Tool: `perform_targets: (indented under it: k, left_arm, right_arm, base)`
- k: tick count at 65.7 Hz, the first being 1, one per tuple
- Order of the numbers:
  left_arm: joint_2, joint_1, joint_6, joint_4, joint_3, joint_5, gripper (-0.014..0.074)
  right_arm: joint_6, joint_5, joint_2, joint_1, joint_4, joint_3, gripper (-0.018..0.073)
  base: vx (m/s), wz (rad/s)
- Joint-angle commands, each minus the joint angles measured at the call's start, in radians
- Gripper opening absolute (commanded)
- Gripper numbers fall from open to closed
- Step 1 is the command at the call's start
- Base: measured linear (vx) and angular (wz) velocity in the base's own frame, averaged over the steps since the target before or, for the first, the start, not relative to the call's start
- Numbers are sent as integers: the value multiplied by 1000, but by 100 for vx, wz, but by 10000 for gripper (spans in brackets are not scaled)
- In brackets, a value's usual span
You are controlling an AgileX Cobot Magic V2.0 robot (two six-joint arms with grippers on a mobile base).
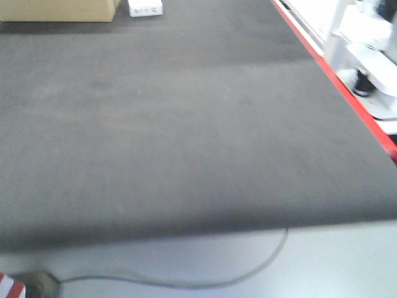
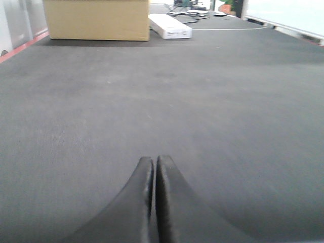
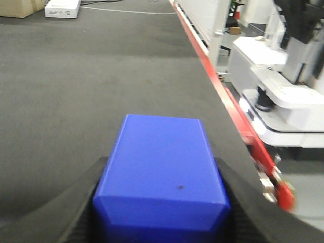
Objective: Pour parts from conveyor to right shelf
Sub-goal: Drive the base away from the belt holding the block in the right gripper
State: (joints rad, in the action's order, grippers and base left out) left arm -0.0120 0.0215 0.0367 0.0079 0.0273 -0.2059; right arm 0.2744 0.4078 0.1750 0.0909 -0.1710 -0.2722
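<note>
Right pincer grips blue block; left pincer closed.

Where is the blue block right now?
In the right wrist view, the blue block is held in the right gripper, over the conveyor near its red right edge.

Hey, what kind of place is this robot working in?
Probably a factory or warehouse line. A wide, dark, red-edged conveyor belt fills the view, with a cardboard box at its far end and white machinery alongside. The right gripper holds a blue block.
</note>
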Motion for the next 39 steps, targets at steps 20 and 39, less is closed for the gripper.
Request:
perform_targets:
  k: [20,39]
  left_arm:
    - [-11,-5,8,-8,-19,79,-6]
    - [-11,-5,8,-8,-19,79,-6]
  right_arm:
    - [8,-78,11,3,-5,-27,-5]
    - [8,-78,11,3,-5,-27,-5]
  base:
    - [-48,-33]
    - [-44,-62]
